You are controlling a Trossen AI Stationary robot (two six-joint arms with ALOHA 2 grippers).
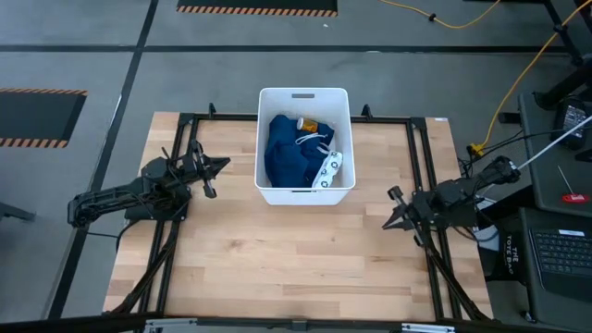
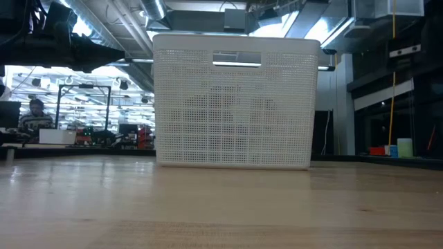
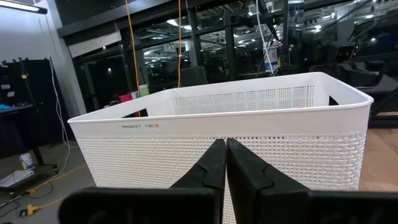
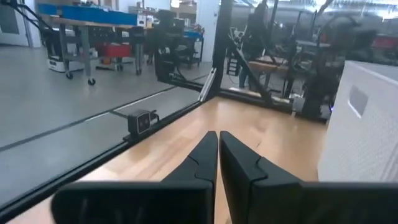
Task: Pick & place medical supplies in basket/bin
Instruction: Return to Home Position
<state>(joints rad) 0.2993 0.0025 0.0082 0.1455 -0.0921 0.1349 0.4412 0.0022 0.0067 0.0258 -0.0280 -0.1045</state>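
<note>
Here, three supplies (image 1: 283, 154) in one bin (image 1: 305, 196)

White perforated plastic tub (image 1: 305, 195) upright mid-table, slot handle in rim. Inside I see: crumpled dark blue cloth garment (image 1: 285, 155) filling most; white blue-ringed packet (image 1: 328, 169) by right wall; white-capped amber bottle (image 1: 307, 124) beside cloth.

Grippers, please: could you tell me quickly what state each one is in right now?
Left gripper: shut, holding nothing, beside the white bin.
Right gripper: shut, holding nothing, on the bin's other side.
</note>
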